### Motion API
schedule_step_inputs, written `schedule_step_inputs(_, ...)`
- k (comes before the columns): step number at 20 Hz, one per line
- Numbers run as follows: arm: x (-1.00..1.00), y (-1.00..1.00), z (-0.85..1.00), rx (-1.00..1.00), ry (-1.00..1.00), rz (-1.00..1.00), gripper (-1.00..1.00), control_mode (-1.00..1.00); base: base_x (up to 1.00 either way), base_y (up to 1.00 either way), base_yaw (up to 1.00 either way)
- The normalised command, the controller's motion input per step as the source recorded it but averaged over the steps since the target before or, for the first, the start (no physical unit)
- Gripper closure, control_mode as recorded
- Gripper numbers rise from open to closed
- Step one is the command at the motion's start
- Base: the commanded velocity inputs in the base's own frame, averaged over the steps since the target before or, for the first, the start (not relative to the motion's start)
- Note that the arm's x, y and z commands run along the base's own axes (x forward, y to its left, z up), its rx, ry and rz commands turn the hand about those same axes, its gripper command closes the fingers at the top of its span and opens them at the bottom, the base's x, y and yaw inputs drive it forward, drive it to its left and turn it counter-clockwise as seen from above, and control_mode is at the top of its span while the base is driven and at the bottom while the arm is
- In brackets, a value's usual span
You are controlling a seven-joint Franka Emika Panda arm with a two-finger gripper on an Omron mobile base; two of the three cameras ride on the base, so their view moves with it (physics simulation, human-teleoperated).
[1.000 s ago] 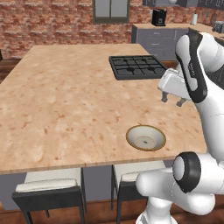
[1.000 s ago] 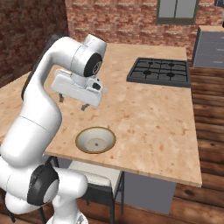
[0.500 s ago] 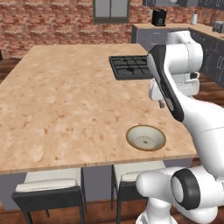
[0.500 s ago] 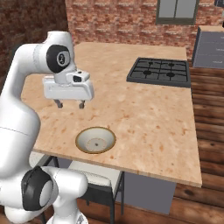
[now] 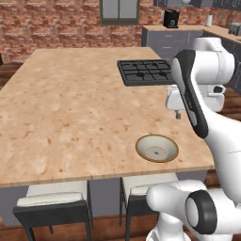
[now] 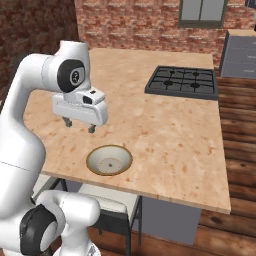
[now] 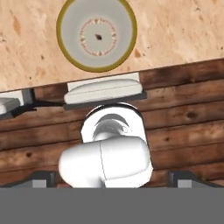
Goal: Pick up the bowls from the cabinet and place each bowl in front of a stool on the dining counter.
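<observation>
stools (image 5: pixel 56 203) under counter edge (two, cushioned) | coffee machine (image 5: pixel 170 18) far back | window (image 5: pixel 120 12)

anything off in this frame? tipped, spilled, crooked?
Nothing stands out. The cream bowl sits upright and empty on the dining counter, near its front edge, just above a stool. The gripper hangs short of the counter's front edge, holding nothing. The cooktop looks flush and bare.
</observation>
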Motion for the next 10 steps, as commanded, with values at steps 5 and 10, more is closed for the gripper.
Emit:
schedule_step_inputs(5, -0.03, 0.0, -0.13, -0.01, -0.05, -0.22, -1.0, -1.0, 0.0, 0.0, 0.0)
schedule_step_inputs(10, 0.0, 0.0, -0.31, -0.04, -0.09, -0.21, -1.0, -1.0, 0.0, 0.0, 0.0)
